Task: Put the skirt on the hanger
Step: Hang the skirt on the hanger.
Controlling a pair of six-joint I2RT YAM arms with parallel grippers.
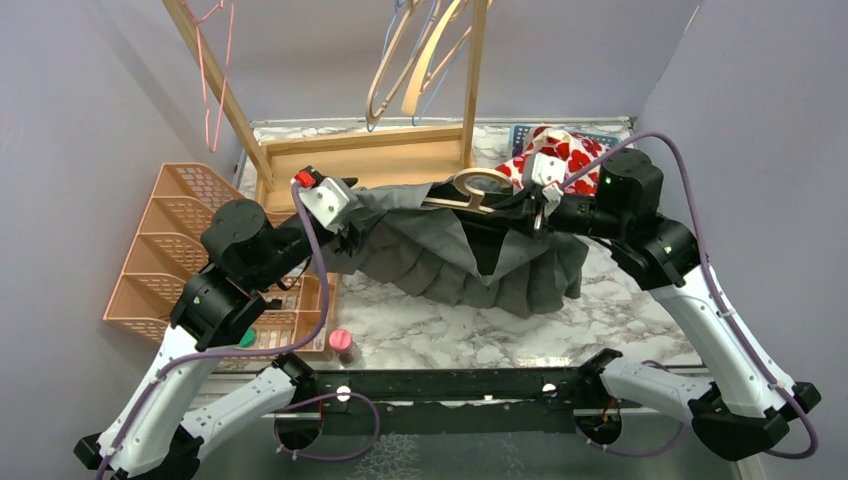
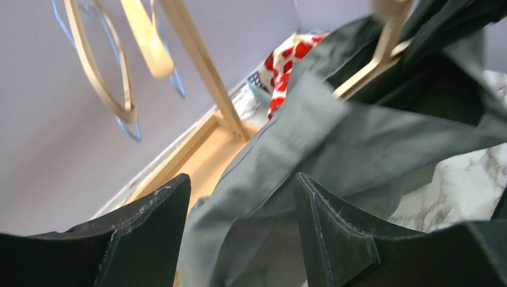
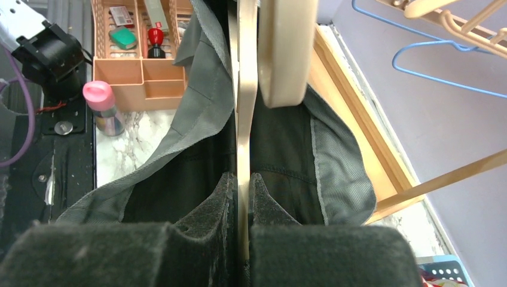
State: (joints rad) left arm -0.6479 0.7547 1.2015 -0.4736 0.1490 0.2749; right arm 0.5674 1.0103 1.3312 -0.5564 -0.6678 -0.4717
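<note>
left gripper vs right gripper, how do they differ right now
The left gripper is open, the grey skirt passing loose between its fingers; the right gripper is shut on the wooden hanger. The left gripper sits at the skirt's left end, the right gripper toward its right. Both have black fingers and work at the waistband.

Marble table (image 1: 620,320), skirt (image 1: 500,285) hem hanging above it, orange organizer (image 1: 170,250), wooden rack base (image 1: 370,160)

The skirt (image 1: 410,255) hides most of the hanger (image 1: 455,204); in the left wrist view its waistband is blurred, and the hanger above it is cropped.
</note>
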